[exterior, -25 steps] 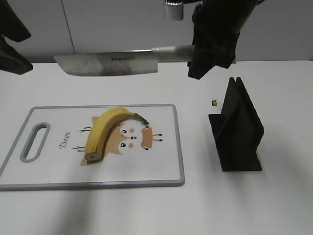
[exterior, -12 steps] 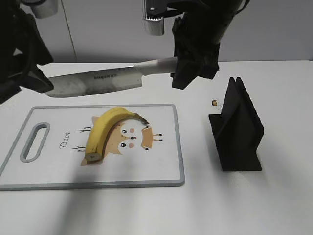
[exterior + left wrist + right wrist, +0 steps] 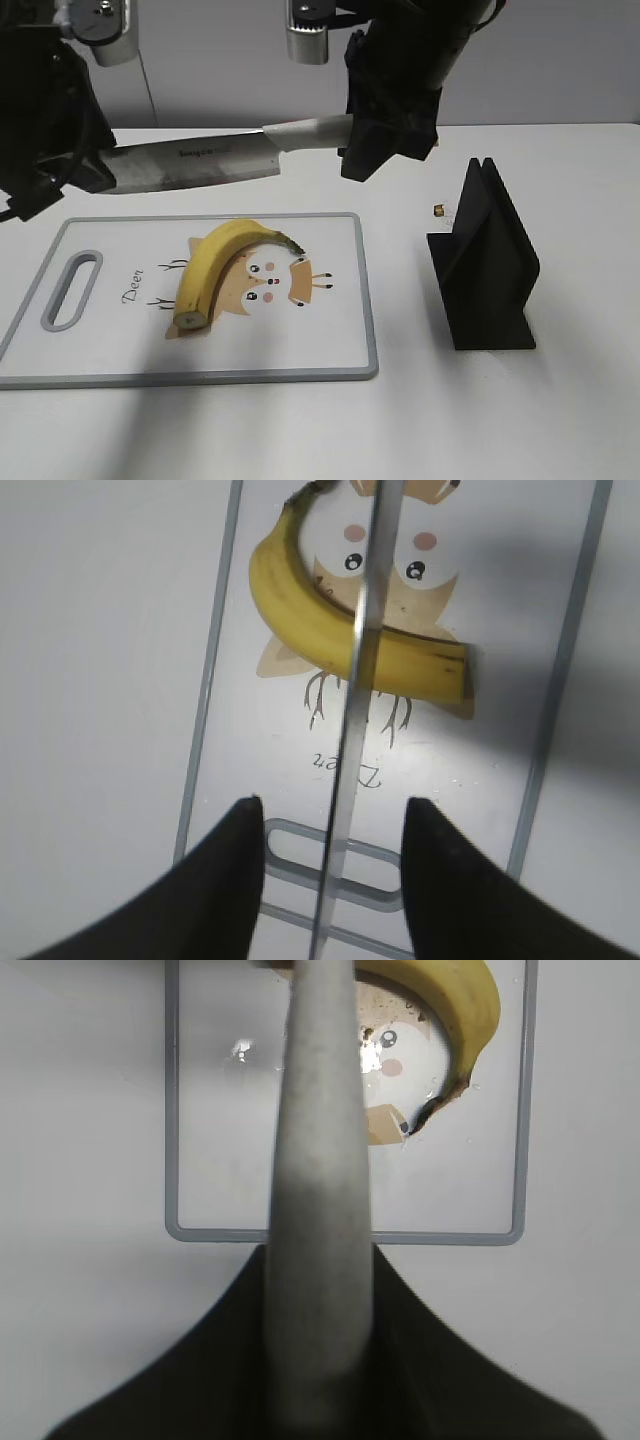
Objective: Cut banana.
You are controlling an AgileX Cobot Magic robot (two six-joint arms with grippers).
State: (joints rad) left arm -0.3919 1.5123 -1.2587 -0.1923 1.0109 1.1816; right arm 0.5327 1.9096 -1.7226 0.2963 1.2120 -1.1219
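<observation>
The yellow banana point(image 3: 213, 268) lies on the white cutting board point(image 3: 365, 300), stem tip to the right and cut end toward the front. My right gripper point(image 3: 375, 140) is shut on the grey handle point(image 3: 320, 1140) of a large knife point(image 3: 190, 165) and holds it level above the board's far edge. My left gripper point(image 3: 70, 170) is open at the blade's tip. In the left wrist view the blade point(image 3: 355, 680) runs between its two fingers point(image 3: 225, 870) without touching them, above the banana point(image 3: 300, 620). The right wrist view shows the gripper point(image 3: 320, 1255) and the banana's stem end point(image 3: 470, 1000).
A black knife stand point(image 3: 485, 265) sits on the table right of the board. A small brass-coloured object point(image 3: 439, 210) lies behind it. The board has a handle slot point(image 3: 70, 290) at its left end and a deer picture under the banana.
My right arm has carried the knife leftward. My left arm has come in from the left, and its open fingers now straddle the blade tip. The banana has not moved.
</observation>
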